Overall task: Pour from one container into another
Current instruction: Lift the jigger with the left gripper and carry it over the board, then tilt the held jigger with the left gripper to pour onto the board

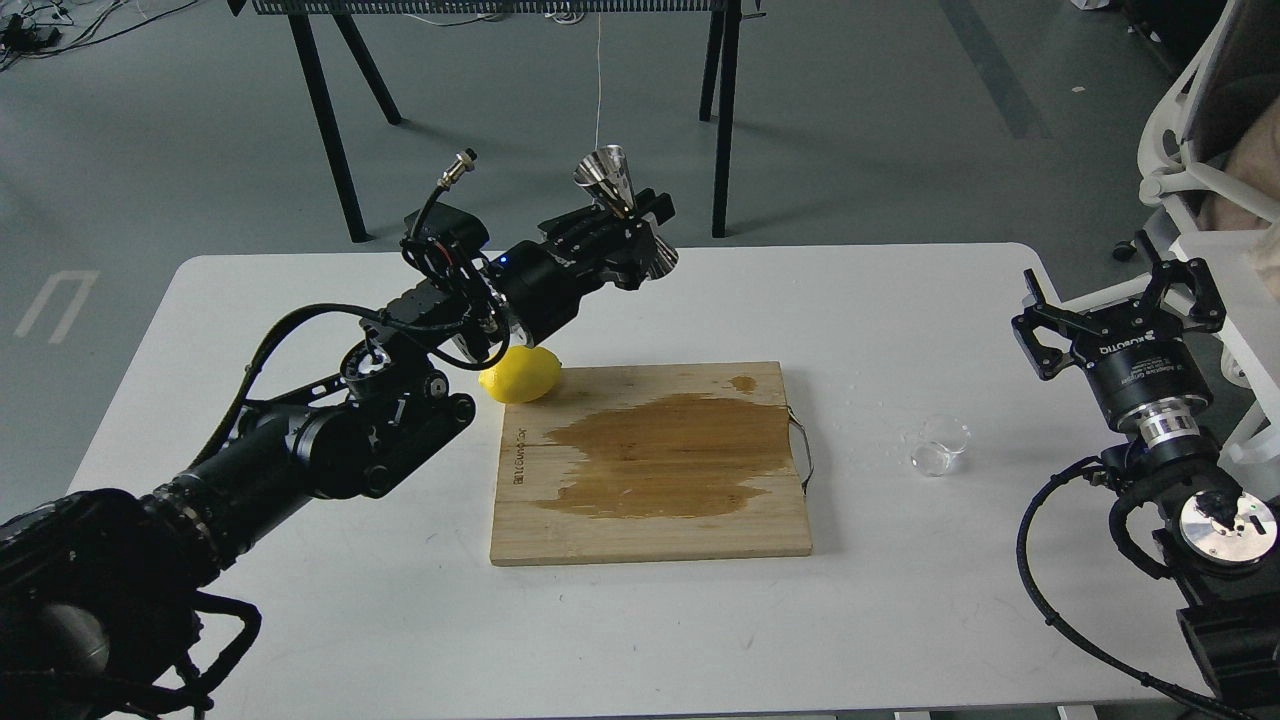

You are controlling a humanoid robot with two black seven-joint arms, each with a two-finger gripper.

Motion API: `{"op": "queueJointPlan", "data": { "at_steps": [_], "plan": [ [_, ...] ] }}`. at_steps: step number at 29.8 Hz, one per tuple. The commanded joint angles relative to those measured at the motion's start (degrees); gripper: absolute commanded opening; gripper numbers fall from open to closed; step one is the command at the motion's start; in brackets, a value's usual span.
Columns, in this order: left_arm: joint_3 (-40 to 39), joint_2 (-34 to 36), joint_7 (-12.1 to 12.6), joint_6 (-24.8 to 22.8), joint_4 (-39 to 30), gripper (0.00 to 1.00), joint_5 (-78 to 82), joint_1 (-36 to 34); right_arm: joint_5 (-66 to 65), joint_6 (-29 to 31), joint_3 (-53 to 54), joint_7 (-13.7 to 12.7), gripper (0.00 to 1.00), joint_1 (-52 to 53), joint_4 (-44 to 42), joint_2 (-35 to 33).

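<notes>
Reaching in from the left edge, one black arm extends over the white table (300, 620), and its left gripper (632, 232) is clamped about the narrow waist of one steel jigger (626, 212). The jigger is held in the air above the table's far side, tilted, one cone pointing up and away, the other down toward the right. One lemon (521, 375) lies below the arm, touching the far left corner of one wooden cutting board (650, 530). The board lies flat at the table's middle and bears one large dark wet stain (665, 455) across its surface, plus one small spot near its far edge. One wire handle shows on its right side. Right of the board, apart from it, one clear glass cup (940, 446) stands on the table, ungripped. Farthest right, the right gripper (1120, 300) hangs near the table's edge, its fingers spread wide apart and holding nothing.
</notes>
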Motion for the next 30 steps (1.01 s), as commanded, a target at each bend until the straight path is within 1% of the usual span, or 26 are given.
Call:
{"op": "queueJointPlan", "data": {
  "at_steps": [1, 8, 15, 23, 30],
  "plan": [
    [2.1, -2.1, 0.0, 0.4, 0.5, 0.11, 0.1, 2.2, 0.0, 0.0, -0.2, 0.0, 0.99, 0.3, -0.8, -0.2],
    [4.4, -2.1, 0.0, 1.2, 1.8, 0.11, -0.3, 6.7, 0.0, 0.0, -0.4, 0.0, 0.99, 0.4, -0.5, -0.4],
    [4.6, -2.1, 0.0, 1.2, 3.8, 0.11, -0.4, 11.2, 0.1, 0.0, -1.0, 0.0, 0.99, 0.2, 0.2, 0.0],
    [5.3, -2.1, 0.0, 1.2, 4.7, 0.12, -1.7, 11.7, 0.1, 0.0, -1.0, 0.0, 0.99, 0.3, 0.2, 0.1],
    [5.4, -2.1, 0.0, 1.2, 5.5, 0.16, -2.5, 11.9, 0.1, 0.0, -1.0, 0.0, 0.99, 0.2, 0.2, 0.2]
  ]
}}
